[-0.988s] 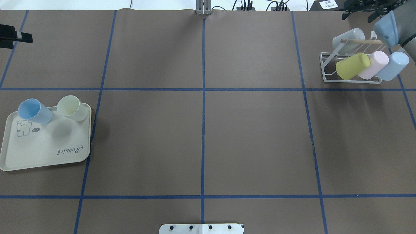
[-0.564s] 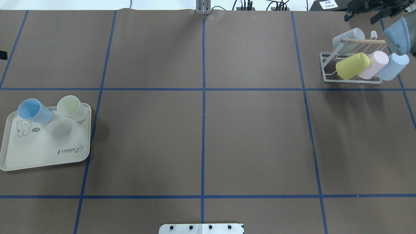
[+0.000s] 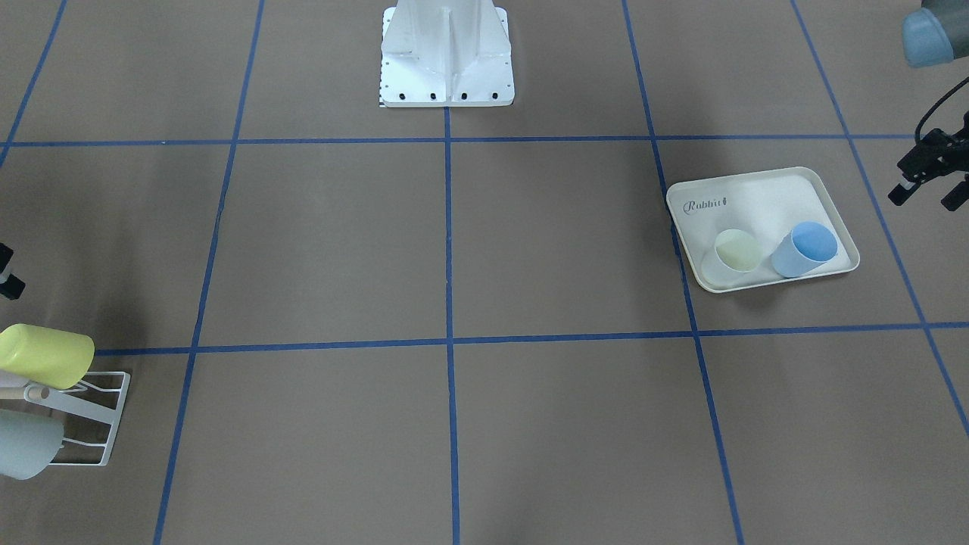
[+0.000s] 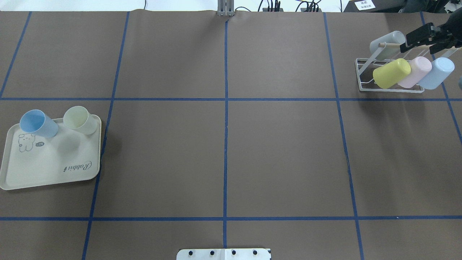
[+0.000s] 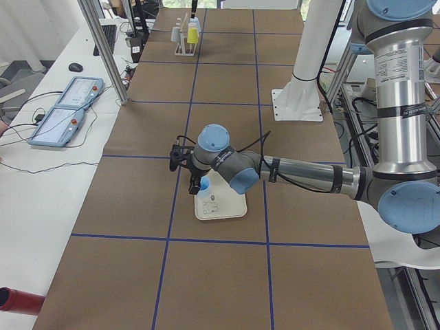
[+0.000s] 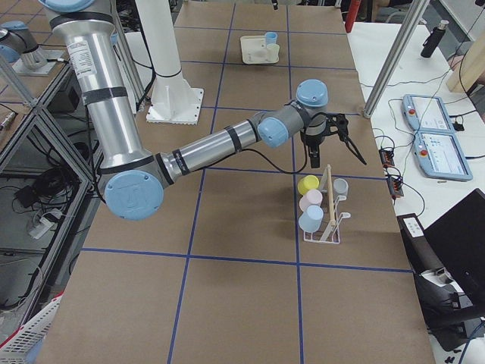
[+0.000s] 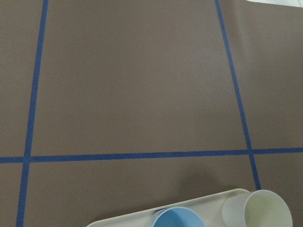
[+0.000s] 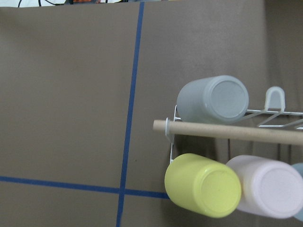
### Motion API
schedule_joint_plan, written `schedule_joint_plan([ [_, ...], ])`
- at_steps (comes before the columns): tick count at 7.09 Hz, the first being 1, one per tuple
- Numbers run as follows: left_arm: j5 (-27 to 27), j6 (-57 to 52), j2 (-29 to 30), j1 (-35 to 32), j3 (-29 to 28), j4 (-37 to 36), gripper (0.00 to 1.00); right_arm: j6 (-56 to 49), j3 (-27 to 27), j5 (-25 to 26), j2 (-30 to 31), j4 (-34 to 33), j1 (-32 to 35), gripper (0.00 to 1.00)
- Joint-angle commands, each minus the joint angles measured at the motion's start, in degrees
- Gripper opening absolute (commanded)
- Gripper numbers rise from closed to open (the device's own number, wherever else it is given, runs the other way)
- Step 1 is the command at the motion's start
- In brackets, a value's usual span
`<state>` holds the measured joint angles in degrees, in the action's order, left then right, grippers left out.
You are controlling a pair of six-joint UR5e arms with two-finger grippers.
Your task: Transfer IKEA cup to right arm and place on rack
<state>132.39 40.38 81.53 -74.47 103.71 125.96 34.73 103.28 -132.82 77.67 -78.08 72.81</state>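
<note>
A blue cup (image 4: 36,123) and a pale cream cup (image 4: 80,119) stand upright on the far end of the cream rabbit-print tray (image 4: 50,169). The left wrist view looks down on both cups (image 7: 177,218). My left gripper (image 3: 923,198) is open and empty, hanging beyond the tray, apart from the cups. The white wire rack (image 4: 361,77) holds a grey cup (image 4: 388,42), a yellow cup (image 4: 391,73), a pink cup (image 4: 415,71) and a light blue cup (image 4: 437,73). My right gripper (image 4: 420,39) is open and empty above the rack's wooden dowel (image 8: 227,132).
The robot's white base plate (image 4: 223,254) sits at the near middle edge. Blue tape lines divide the brown table cover. Cables and plugs lie along the far edge (image 4: 274,7).
My left gripper has slid out of the overhead view to the left. My right gripper has come from the far edge to over the rack. The cups have not moved.
</note>
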Motion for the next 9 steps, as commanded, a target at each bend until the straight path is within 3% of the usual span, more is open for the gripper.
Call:
schedule_joint_plan([
  [1,-0.12,-3.1,0.64,3.87,-0.7,-7.88,1.0,-0.01,3.59,0.54,2.67,0.04,-2.48,1.0],
  [2,-0.2,-3.2,4.56,6.5,-0.71,-15.58,1.0,-0.1,3.85,0.63,3.1,0.12,-2.5,1.0],
  [3,-0.29,-3.29,5.65,8.0,-1.32,-16.96,1.0,-0.45,5.94,0.72,6.59,0.47,-2.5,1.0],
  [5,-0.64,-3.2,8.89,9.6,-6.3,-16.98,1.0,-0.54,7.28,0.81,8.47,0.48,-2.5,1.0],
  [9,-1.43,-3.29,9.08,11.61,-9.75,-16.63,0.98,-0.54,7.02,0.81,8.47,0.57,-2.67,1.0],
])
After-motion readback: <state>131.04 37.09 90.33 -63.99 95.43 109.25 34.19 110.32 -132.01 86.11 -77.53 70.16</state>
